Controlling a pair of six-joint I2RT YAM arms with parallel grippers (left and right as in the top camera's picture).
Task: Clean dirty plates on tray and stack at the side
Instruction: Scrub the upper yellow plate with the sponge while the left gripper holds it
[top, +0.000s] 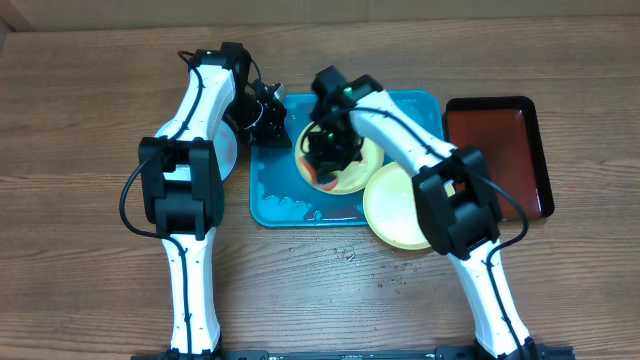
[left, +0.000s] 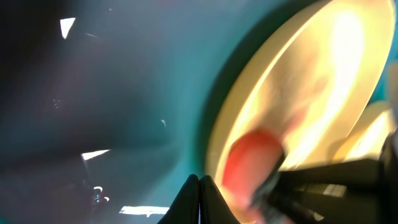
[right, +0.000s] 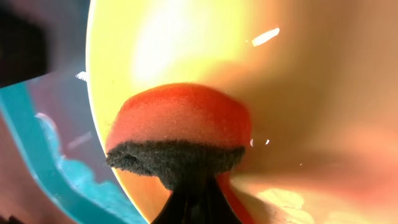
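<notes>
Scrubbing the yellow-green plate (right: 186, 43) with the sponge (right: 180, 127) clenched in the right tool (right: 189, 196) — best pressing flat, circling toward the rim — left tool (left: 199, 186) pinched closed alongside.

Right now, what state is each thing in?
right hand: shut on the sponge.
sponge: pressed on the scrubbed plate.
scrubbed plate: in the teal tray.
left hand: shut, beside that plate's rim.
second yellow plate: overhanging the tray's corner, looks clean.
white plate: on the table, under the left arm.
teal tray: wet marks on its floor.
</notes>
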